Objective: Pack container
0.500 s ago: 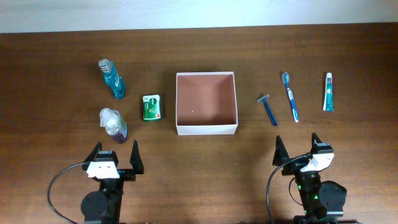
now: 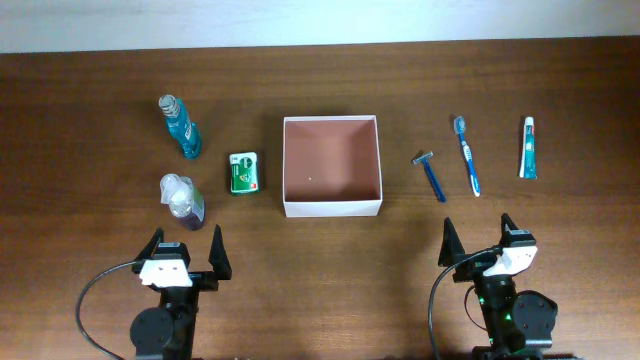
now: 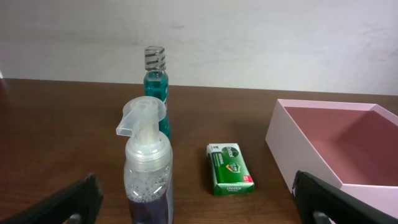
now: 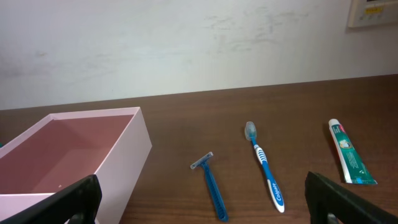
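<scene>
The container point(image 2: 288, 165), a square shallow box with white walls and a reddish-brown inside, sits at the table's middle with nothing in it; its wall shows in the left wrist view point(image 3: 292, 149) and the right wrist view point(image 4: 134, 158). Left of it lie a green soap box point(image 2: 244, 172) point(image 3: 230, 169), a teal bottle point(image 2: 180, 126) point(image 3: 157, 87) and a clear pump bottle point(image 2: 182, 197) point(image 3: 148, 165). To its right lie a blue razor point(image 2: 431, 176) point(image 4: 211, 183), a toothbrush point(image 2: 467, 154) point(image 4: 265, 167) and a toothpaste tube point(image 2: 527, 148) point(image 4: 349, 152). My left gripper point(image 2: 185, 252) and right gripper point(image 2: 476, 235) stand open near the front edge, holding nothing.
The dark wooden table point(image 2: 330, 80) ends at a pale wall behind. Black cables point(image 2: 95, 290) loop beside each arm base at the front.
</scene>
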`<state>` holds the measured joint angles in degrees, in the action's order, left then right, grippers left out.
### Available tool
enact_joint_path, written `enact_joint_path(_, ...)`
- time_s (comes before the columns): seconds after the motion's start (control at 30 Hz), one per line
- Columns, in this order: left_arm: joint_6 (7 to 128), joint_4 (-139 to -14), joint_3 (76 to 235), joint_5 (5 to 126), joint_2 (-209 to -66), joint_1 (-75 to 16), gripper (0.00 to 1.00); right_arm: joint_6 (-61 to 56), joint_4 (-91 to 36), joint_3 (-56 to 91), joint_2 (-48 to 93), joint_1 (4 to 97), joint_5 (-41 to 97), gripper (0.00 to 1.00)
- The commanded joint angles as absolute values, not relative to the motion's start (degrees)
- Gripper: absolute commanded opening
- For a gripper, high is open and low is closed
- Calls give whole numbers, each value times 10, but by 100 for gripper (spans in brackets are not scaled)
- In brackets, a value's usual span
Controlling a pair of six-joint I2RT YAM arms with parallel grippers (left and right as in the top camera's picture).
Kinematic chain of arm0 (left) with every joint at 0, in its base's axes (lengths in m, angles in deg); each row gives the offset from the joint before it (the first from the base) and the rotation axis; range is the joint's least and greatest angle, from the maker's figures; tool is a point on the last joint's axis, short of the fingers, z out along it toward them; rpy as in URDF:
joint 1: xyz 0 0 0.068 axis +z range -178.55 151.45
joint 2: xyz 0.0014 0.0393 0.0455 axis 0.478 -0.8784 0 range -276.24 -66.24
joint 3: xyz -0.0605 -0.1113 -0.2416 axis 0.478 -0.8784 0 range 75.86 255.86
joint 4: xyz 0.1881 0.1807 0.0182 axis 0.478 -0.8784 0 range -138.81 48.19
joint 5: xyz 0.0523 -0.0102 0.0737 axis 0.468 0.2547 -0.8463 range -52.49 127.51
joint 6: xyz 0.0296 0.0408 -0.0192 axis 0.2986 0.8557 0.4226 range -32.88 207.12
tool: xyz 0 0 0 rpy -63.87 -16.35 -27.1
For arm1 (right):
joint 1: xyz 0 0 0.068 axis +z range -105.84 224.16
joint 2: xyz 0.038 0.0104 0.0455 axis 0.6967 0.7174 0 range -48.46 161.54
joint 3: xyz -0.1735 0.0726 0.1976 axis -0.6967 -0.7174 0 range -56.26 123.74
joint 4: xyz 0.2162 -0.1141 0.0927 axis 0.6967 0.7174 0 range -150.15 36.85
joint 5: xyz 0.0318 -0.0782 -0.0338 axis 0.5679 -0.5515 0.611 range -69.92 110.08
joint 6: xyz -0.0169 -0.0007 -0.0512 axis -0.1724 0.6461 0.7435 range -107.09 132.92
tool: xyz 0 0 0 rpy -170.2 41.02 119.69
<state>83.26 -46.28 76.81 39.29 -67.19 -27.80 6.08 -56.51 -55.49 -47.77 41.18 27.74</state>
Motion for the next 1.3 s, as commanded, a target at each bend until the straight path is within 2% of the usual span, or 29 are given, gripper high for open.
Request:
enact_joint_path(0.0,844,-463,764,401,-665,-275,99,65,-565,-559,-482,407,285,99)
enact_joint_path(1.27,842,-459,764,396,-665,-275,99,65,-565,-559,-482,407,285,99)
